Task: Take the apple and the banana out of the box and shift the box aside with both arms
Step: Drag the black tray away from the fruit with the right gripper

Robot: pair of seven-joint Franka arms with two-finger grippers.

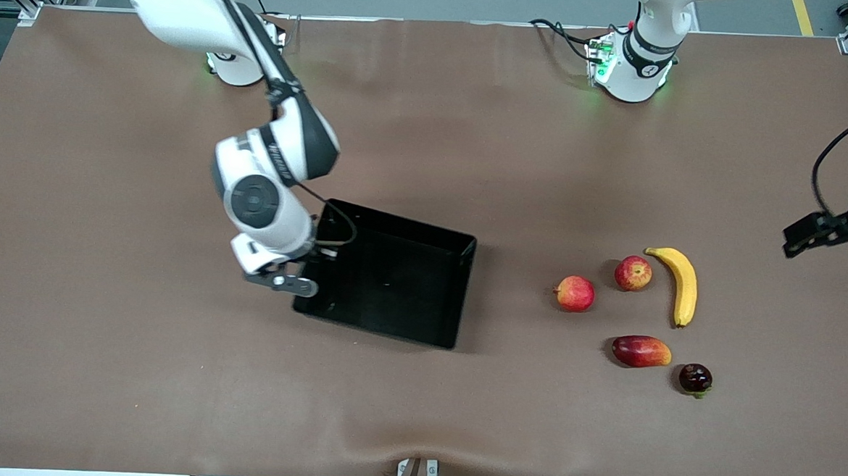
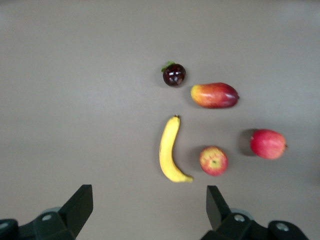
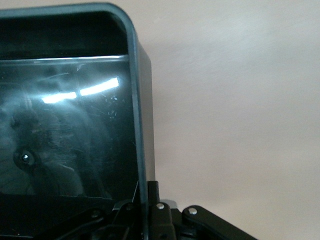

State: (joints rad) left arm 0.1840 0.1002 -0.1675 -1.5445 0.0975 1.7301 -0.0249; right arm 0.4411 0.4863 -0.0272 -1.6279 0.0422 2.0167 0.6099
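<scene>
The black box (image 1: 403,224) lies mid-table. My right gripper (image 1: 303,281) is shut on its wall at the right arm's end; in the right wrist view the fingers (image 3: 159,197) clamp the thin wall (image 3: 142,100). The yellow banana (image 1: 683,285) and a red apple with yellow streaks (image 1: 633,273) lie side by side toward the left arm's end. My left gripper (image 1: 801,240) is open and empty in the air past the banana, toward the table's end. The left wrist view shows the banana (image 2: 170,150) and the apple (image 2: 213,160) between its spread fingers (image 2: 80,205).
A second red apple (image 1: 575,293) lies beside the first, toward the box. A red-orange mango (image 1: 641,351) and a dark purple fruit (image 1: 695,378) lie nearer the front camera. The box holds nothing.
</scene>
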